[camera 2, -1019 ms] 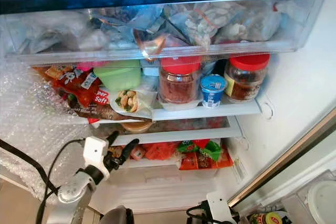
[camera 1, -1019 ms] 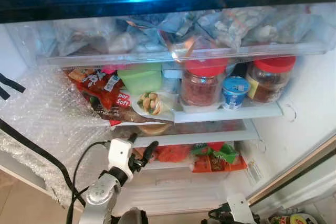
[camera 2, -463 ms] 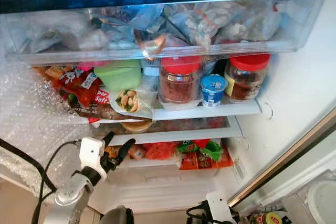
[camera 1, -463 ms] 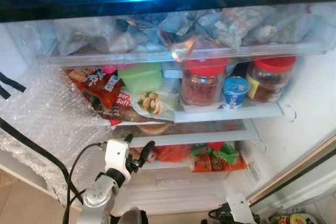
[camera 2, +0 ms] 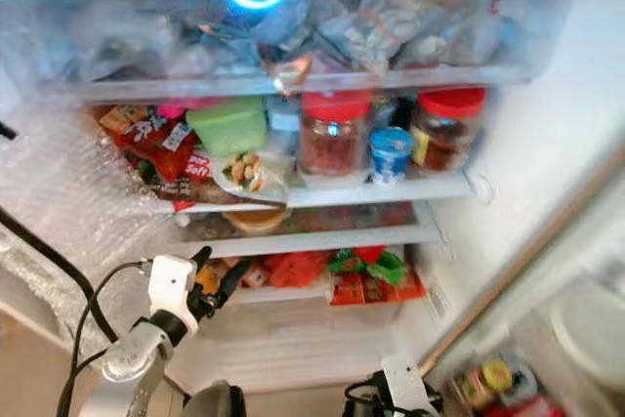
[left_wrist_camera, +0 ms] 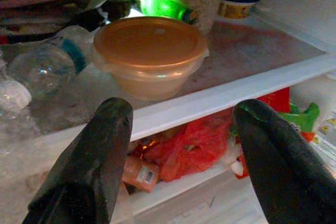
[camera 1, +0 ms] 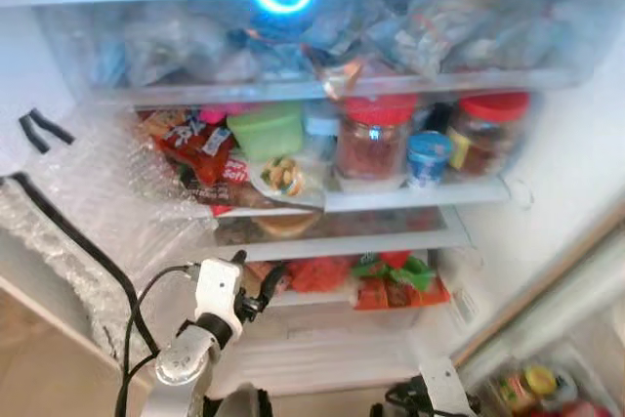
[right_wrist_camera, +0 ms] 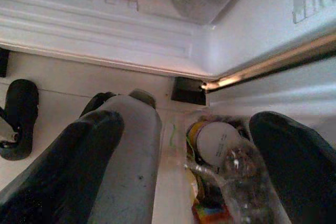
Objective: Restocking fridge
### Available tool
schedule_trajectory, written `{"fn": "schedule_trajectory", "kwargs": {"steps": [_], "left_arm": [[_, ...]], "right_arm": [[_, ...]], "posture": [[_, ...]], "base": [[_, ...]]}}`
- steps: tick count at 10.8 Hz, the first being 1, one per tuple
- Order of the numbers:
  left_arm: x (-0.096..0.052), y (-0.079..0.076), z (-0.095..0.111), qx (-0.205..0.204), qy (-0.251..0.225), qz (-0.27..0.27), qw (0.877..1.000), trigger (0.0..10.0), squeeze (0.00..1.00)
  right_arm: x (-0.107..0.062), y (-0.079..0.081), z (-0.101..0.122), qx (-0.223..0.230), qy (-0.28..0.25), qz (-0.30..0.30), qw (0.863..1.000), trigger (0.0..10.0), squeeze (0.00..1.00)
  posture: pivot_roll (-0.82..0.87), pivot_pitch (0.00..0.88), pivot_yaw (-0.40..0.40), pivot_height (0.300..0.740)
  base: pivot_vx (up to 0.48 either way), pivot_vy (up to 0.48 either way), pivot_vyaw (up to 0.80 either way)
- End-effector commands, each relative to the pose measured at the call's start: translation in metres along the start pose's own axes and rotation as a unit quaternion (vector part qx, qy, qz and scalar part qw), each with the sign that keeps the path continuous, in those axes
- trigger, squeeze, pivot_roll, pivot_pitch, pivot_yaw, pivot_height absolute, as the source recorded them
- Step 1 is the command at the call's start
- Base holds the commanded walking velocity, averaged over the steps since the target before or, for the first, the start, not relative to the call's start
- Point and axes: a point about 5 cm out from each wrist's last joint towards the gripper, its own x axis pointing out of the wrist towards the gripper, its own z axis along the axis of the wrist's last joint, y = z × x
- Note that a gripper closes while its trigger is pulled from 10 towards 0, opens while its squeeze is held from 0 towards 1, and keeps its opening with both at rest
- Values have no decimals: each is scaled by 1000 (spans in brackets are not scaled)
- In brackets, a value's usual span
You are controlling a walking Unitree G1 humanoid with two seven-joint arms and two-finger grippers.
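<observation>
open fridge (camera 1: 547, 231), left gripper (camera 1: 256, 280) still raised, fingers apart, same shelf

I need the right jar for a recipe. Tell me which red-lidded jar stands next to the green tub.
The left red-lidded jar, with reddish contents. It stands beside the green tub; the other red-lidded jar stands beyond the blue cup.

Head cameras down into fridge (camera 1: 547, 192)

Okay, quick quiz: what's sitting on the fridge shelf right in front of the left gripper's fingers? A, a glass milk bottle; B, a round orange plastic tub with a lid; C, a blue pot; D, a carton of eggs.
B: the left gripper faces a round orange lidded plastic tub on the shelf.
</observation>
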Motion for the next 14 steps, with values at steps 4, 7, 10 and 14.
{"fn": "schedule_trajectory", "kwargs": {"steps": [4,7,10,14], "left_arm": [[0,7,-1,7,10,13,1000,10000,0],[-3,10,-4,3,17,21,1000,10000,0],[-17,23,-22,-12,50,70,996,10000,0],[-52,50,-92,-31,228,174,957,10000,0]], "right_arm": [[-7,11,-33,-7,63,21,998,10000,0],[-7,11,-33,-7,62,22,998,10000,0],[-7,11,-33,-8,62,22,998,10000,0],[-6,11,-32,-8,62,23,998,10000,0]], "posture": [[-48,29,29,662],[-46,20,30,662],[-41,29,27,662],[-36,44,22,662]], "base": [[-283,0,0],[-295,0,0],[-306,0,0],[0,0,0]]}}
